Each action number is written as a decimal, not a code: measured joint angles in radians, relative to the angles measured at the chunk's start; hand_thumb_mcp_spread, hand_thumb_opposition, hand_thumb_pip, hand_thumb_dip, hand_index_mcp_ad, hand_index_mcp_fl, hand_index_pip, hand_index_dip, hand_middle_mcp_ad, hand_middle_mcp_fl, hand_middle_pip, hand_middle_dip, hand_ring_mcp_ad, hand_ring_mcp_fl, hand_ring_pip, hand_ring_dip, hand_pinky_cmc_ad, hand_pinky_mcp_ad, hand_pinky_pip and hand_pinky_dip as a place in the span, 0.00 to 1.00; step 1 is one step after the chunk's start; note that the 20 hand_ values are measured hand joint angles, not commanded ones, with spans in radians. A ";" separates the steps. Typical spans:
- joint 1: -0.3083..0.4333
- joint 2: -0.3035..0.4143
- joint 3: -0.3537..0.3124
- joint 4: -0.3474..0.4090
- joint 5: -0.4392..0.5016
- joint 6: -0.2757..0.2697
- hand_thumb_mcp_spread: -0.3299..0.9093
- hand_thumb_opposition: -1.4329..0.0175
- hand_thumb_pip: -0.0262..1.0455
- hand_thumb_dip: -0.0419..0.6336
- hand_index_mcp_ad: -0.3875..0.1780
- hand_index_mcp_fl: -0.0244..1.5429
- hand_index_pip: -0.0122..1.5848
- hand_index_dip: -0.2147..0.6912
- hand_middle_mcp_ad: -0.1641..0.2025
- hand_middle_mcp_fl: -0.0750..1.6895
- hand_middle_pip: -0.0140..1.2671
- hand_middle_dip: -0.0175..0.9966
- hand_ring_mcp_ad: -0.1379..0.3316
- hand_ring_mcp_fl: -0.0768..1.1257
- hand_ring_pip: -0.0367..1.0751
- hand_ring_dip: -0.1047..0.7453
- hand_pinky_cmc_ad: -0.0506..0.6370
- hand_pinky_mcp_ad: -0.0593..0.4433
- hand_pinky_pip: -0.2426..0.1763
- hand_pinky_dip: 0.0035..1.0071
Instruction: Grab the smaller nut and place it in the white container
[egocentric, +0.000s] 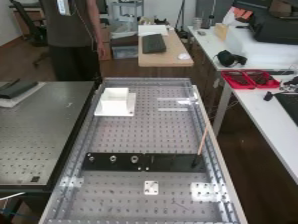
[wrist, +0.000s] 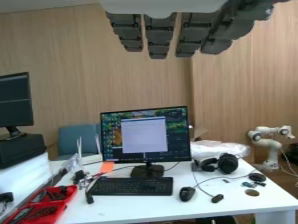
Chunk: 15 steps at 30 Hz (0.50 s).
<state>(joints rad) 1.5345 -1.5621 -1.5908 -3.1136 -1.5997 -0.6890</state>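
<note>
Hanging in the wrist view, my robot hand (wrist: 159, 35) is released, its dark grey fingers straight and nothing in their grasp. Beyond them, there's a monitor (wrist: 145, 137), with a keyboard (wrist: 132, 186) on a white tabletop (wrist: 149, 205) and a mouse (wrist: 187, 193) just beside it.

Now to the high view, and here are the nuts: three in a row on a black plate (egocentric: 174, 162) lying across the perforated metal tabletop (egocentric: 103, 192). The one at the row's nine o'clock end (egocentric: 92, 159) looks like the smaller nut, though I can't be certain; it's on the plate, not in the white container (egocentric: 115, 101). That container sits well apart from the row, at about one o'clock from that nut. Over at the plate's three o'clock end, a thin stick (egocentric: 203, 140) leans up at a tilt. And a small white square plate (egocentric: 151, 188) lies toward six o'clock, near the black one.
</note>
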 joint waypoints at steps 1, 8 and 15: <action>0.000 0.000 0.000 0.000 0.000 0.000 0.27 0.99 0.04 0.07 0.68 0.03 0.01 0.25 0.60 0.06 0.02 0.04 0.43 0.07 0.04 0.14 0.16 0.22 0.55 0.01; -0.003 0.003 -0.007 0.004 -0.005 0.002 0.45 0.75 0.37 0.15 0.64 0.03 0.02 0.27 0.59 0.04 0.07 0.12 0.41 0.07 0.05 0.17 0.24 0.34 0.55 0.15; -0.004 0.005 -0.013 0.007 -0.007 0.003 0.48 0.56 0.35 0.17 0.56 0.03 0.04 0.32 0.59 0.04 0.10 0.22 0.52 0.06 0.08 0.23 0.55 0.66 0.47 0.31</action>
<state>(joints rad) 1.5301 -1.5574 -1.6033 -3.1065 -1.6067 -0.6864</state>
